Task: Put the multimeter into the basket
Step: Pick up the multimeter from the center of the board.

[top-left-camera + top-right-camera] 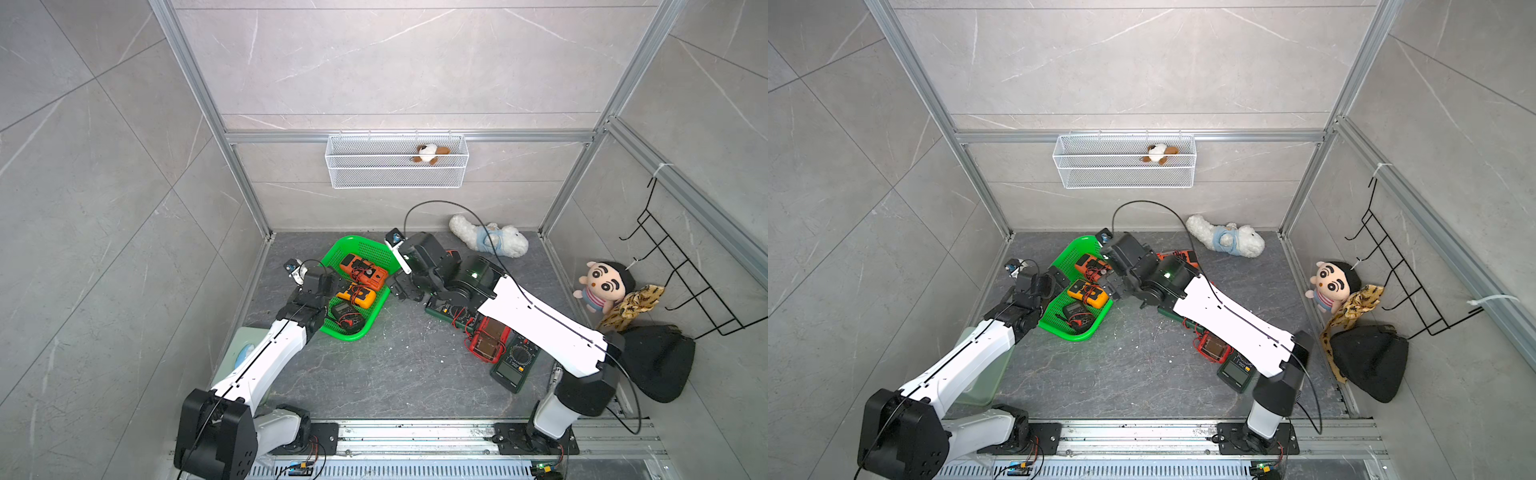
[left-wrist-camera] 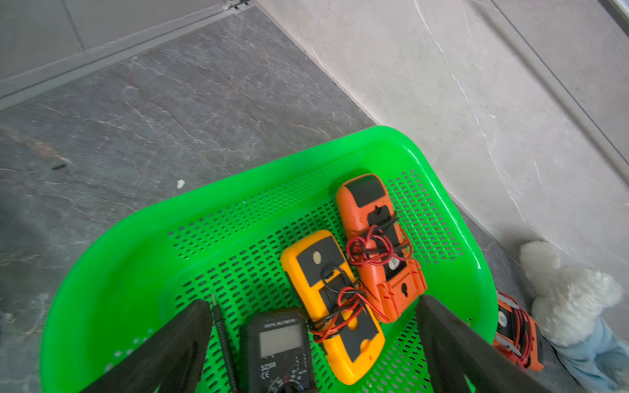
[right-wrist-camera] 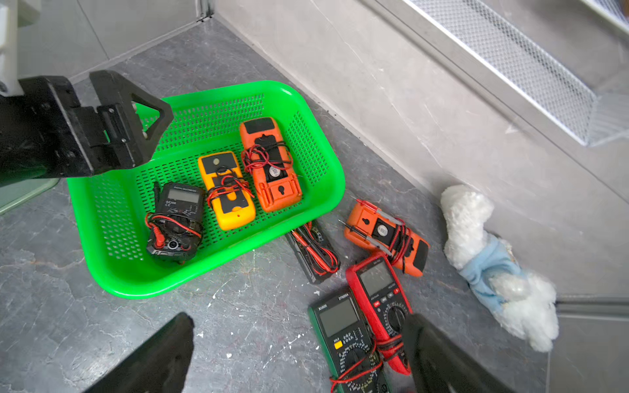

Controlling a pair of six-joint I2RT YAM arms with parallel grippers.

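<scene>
While the right arm partly hides several multimeters on the worktop (image 1: 395,374) in both top views, the right wrist view shows a red multimeter (image 3: 377,289) and a green multimeter (image 3: 340,326) side by side, screens up, their lower ends cut off by the frame. Inside the green basket (image 3: 313,149), an orange multimeter (image 3: 269,163), a yellow multimeter (image 3: 226,190) and a black multimeter (image 3: 177,221) lie parallel across its width, the first two face down. The left end effector (image 2: 313,303) and the right end effector (image 3: 297,318) both stand wide, holding nothing
</scene>
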